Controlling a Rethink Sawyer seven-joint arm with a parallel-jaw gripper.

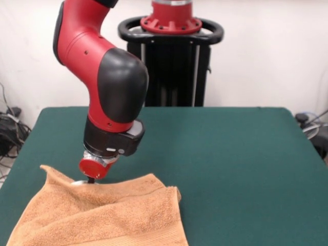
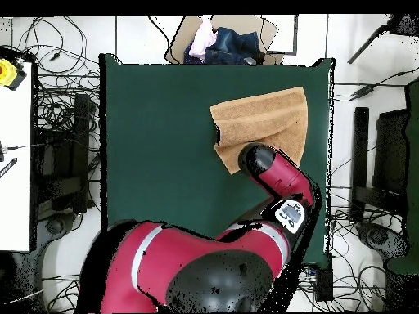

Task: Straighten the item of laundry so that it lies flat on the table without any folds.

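With the tool (image 1: 90,180) down at the rumpled towel's (image 1: 113,218) raised edge on the table (image 1: 230,164), whether clamped I cannot tell, the grasp step seems in hand, and next comes pulling that fold outward.

Count: one orange-tan terry towel (image 1: 110,215), rumpled. One rectangular table with a dark green felt-like top (image 1: 230,169). One red and black robot arm (image 1: 97,66) carrying one gripper (image 1: 90,180). One open cardboard box of clothes (image 2: 223,41) beyond the table's edge in the overhead view.
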